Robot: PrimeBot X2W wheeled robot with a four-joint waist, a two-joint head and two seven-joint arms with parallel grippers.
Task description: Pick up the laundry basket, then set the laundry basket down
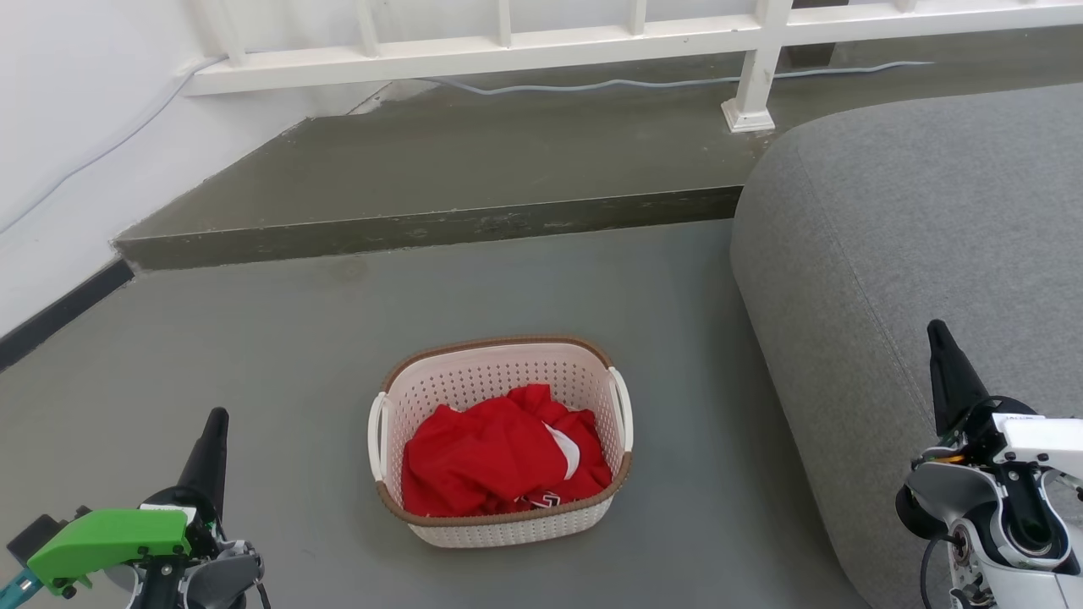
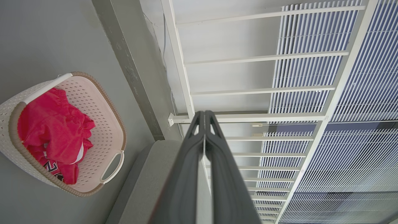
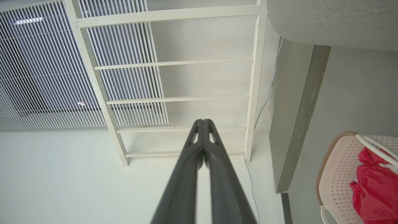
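I see the laundry basket (image 1: 508, 529): cream, perforated, brown woven rim, white handles; red garment (image 1: 491, 457) inside, print unreadable; left end effector (image 2: 204, 112), right end effector (image 3: 202, 120) both pressed together.

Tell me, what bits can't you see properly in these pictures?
- Bottom of the laundry basket: in the head view, the crumpled red garment covers it.
- The garment's black-and-white print: in the head and left wrist views it is folded under, so it is unreadable.
- Most of the basket: in the right wrist view, the right and bottom edges cut it off.
- Grey sofa: in the head view it runs off the right edge, so its full shape is unknown.
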